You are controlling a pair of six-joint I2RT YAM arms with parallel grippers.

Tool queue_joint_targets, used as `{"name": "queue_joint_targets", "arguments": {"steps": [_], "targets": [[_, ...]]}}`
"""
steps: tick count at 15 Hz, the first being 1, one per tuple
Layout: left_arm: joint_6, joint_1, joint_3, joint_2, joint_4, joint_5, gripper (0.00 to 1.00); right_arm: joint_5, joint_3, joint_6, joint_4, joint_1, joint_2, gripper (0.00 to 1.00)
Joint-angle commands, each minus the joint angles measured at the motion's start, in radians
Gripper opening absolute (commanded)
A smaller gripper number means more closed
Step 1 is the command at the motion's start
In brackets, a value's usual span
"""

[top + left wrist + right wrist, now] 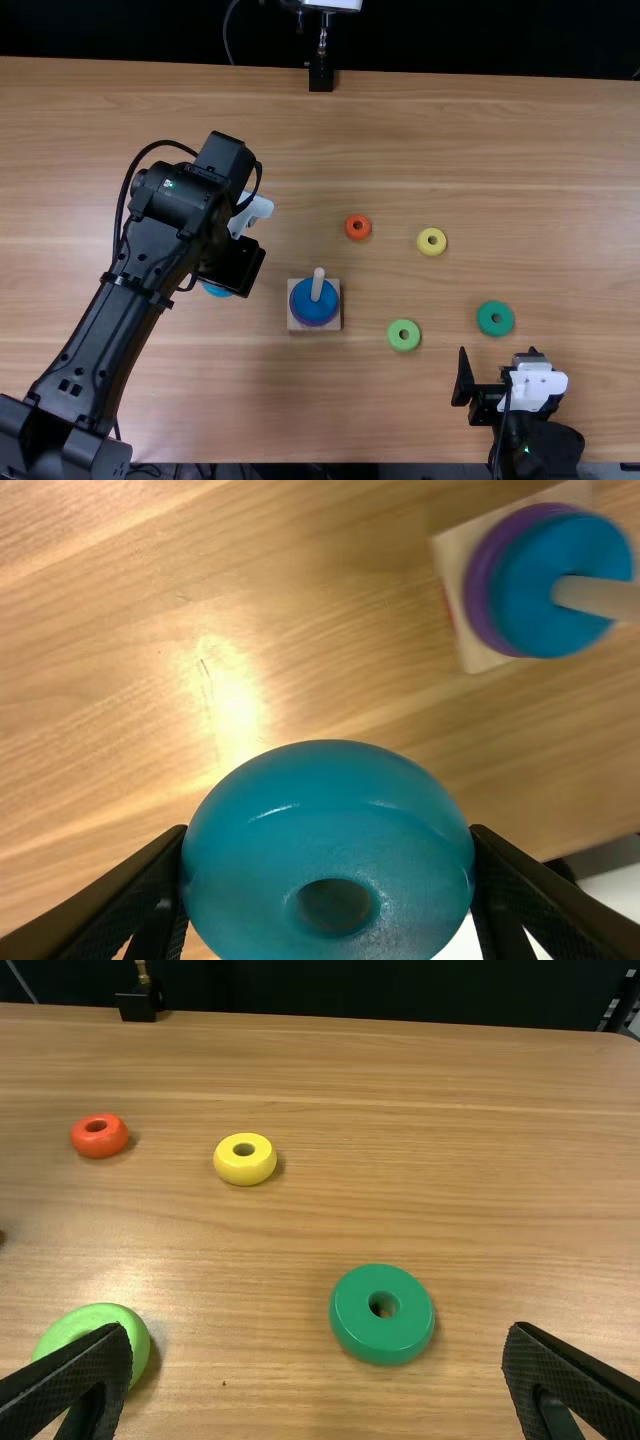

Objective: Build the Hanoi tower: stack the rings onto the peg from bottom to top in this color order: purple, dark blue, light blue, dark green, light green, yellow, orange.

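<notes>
The Hanoi tower peg (318,284) bears the purple ring (482,590) under the dark blue ring (308,305). The right gripper (497,355) gapes, empty, nearer than the light green ring (396,343) and dark green ring (486,327). The left gripper (232,268) pinches the light blue ring (330,810), its hole visible from the wrist, its edge from above. Farther: yellow ring (423,246), orange ring (350,233), grained table (400,130), black backdrop (450,35).

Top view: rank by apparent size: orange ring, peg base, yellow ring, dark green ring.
1. peg base
2. dark green ring
3. yellow ring and orange ring: nearly alike, yellow maybe slightly bigger
</notes>
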Motion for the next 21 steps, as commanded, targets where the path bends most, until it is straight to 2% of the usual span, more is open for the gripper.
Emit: {"name": "queue_joint_targets", "arguments": {"steps": [1,6,9,11,13,16,21], "targets": [[-0.056,-0.021,0.081,-0.029,-0.020,0.008,0.00,0.010,-0.119,0.003,-0.063,-0.012,-0.007,1.00],[-0.105,-0.101,0.137,-0.020,-0.028,0.008,0.00,0.010,-0.119,0.003,-0.063,-0.012,-0.007,1.00],[-0.114,-0.151,0.154,-0.005,-0.026,0.010,0.00,0.010,-0.119,0.001,-0.063,-0.012,-0.007,1.00],[-0.160,-0.165,0.173,0.018,-0.011,0.010,0.00,0.010,-0.119,0.003,-0.063,-0.012,-0.007,1.00],[-0.183,-0.204,0.174,0.027,0.007,0.008,0.00,0.010,-0.119,0.003,-0.063,-0.012,-0.007,1.00],[-0.201,-0.236,0.197,0.069,0.050,0.008,0.00,0.010,-0.119,0.001,-0.063,-0.012,-0.007,1.00],[-0.201,-0.242,0.277,0.119,0.057,0.008,0.00,0.010,-0.119,0.003,-0.063,-0.012,-0.007,1.00]]}}
